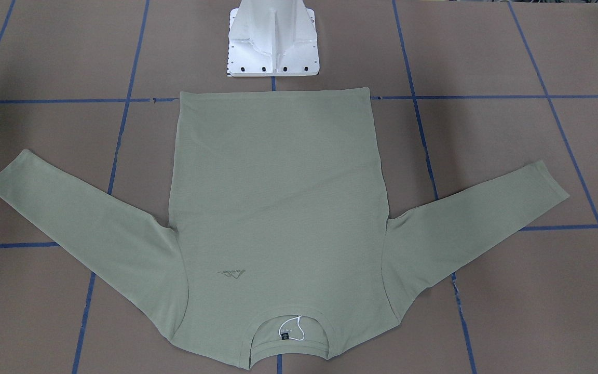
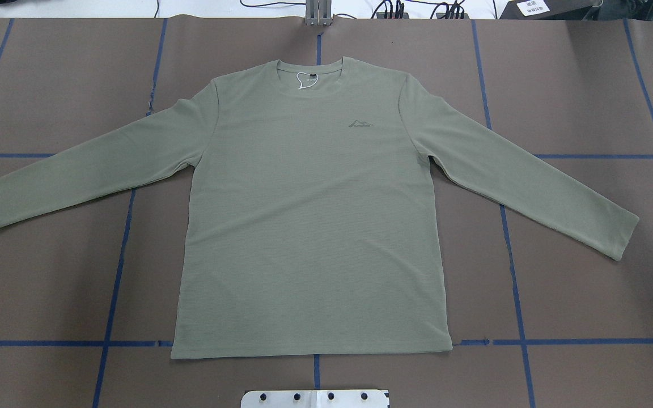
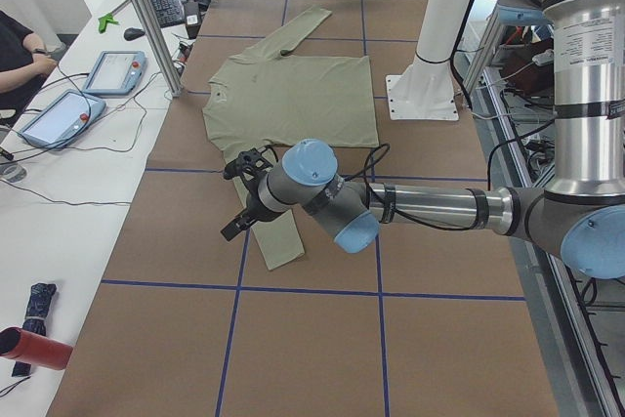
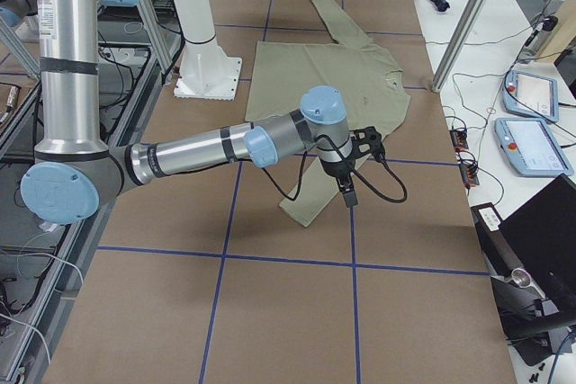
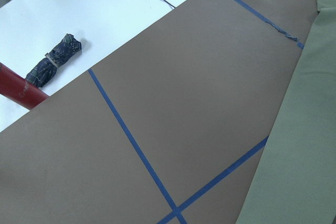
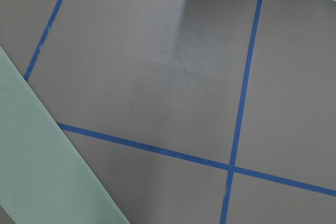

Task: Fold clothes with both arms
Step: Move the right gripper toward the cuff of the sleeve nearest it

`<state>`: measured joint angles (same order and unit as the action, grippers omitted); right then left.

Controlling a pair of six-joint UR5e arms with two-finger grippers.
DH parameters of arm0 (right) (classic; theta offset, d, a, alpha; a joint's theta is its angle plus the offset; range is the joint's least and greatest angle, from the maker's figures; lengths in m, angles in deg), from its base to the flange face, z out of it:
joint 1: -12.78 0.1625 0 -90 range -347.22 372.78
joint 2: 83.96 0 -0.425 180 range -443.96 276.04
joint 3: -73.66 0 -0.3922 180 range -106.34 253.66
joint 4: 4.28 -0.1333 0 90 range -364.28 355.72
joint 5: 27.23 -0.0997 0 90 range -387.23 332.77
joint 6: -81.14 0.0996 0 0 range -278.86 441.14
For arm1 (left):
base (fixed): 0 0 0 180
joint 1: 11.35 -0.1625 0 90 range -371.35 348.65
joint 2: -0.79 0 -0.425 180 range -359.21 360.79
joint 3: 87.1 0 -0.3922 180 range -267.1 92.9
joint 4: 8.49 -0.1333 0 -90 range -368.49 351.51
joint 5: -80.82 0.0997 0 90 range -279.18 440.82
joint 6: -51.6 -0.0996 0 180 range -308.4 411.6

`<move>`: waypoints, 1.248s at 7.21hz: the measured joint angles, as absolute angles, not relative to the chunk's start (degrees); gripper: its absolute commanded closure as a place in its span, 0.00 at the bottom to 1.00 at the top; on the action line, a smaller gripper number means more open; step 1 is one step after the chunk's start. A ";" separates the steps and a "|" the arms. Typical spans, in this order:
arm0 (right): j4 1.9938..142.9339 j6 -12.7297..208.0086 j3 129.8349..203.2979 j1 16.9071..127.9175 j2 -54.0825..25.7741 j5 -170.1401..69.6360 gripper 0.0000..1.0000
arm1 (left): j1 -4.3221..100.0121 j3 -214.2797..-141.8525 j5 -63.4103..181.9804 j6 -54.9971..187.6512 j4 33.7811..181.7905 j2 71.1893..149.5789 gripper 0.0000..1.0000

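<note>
The clothes are one pale sage-green long-sleeved shirt lying flat and face up on the brown table, both sleeves spread outward, its collar and black label on the far side from the robot. In the exterior left view my left gripper hangs over the near sleeve; I cannot tell whether it is open or shut. In the exterior right view my right gripper hangs over the other sleeve, its state likewise unclear. Each wrist view shows a sleeve edge and bare table. Neither arm appears in the overhead or front-facing views.
The white pedestal stands just behind the shirt's hem. Blue tape lines grid the table. A side table holds teach pendants, a red cylinder and a folded umbrella. A person's arm rests there.
</note>
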<state>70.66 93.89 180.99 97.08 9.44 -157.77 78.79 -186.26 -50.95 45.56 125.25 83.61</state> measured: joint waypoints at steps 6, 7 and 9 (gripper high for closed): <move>22.17 136.44 165.49 73.59 18.18 -141.72 0.26 | 78.91 -186.61 -51.13 46.72 127.67 82.29 0.00; 20.95 136.99 164.82 71.14 19.03 -140.34 0.26 | 78.91 -186.48 -51.11 46.77 128.27 82.16 0.00; 20.27 137.17 163.26 67.20 19.66 -136.71 0.30 | 78.91 -186.38 -51.14 46.75 128.65 82.10 0.00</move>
